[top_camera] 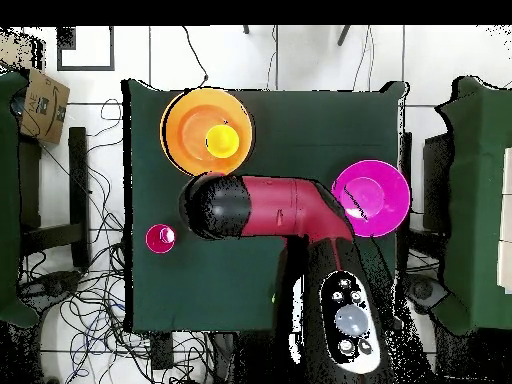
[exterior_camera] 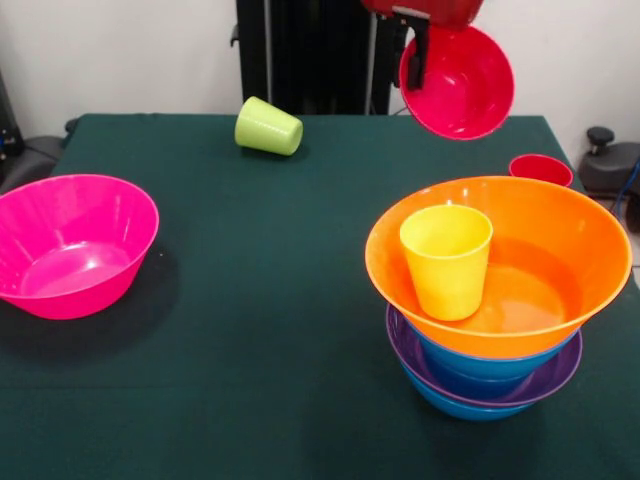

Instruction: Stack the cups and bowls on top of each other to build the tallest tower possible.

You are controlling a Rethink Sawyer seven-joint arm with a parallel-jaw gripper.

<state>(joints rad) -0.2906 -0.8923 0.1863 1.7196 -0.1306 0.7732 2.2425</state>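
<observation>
My gripper (exterior_camera: 420, 68) hangs high over the table's far right side, shut on the rim of a small red bowl (exterior_camera: 460, 85) that is tilted on edge in the air. Below and nearer stands the tower: a blue bowl (exterior_camera: 455, 405) lowest, then a purple bowl (exterior_camera: 545, 385), another blue one (exterior_camera: 480, 362) and a wide orange bowl (exterior_camera: 520, 300) (top_camera: 190, 130). A yellow cup (exterior_camera: 447, 260) (top_camera: 222, 140) stands upright inside the orange bowl. The red cup (exterior_camera: 541, 168) (top_camera: 160, 238) stands behind the tower. A lime green cup (exterior_camera: 268, 127) lies on its side at the far middle.
A large pink bowl (exterior_camera: 70, 245) (top_camera: 370, 197) sits upright, apart from the tower, at the left in the front view. The dark green table (exterior_camera: 280, 330) carries everything. From overhead, the red and black arm (top_camera: 270, 210) covers the gripper and the red bowl.
</observation>
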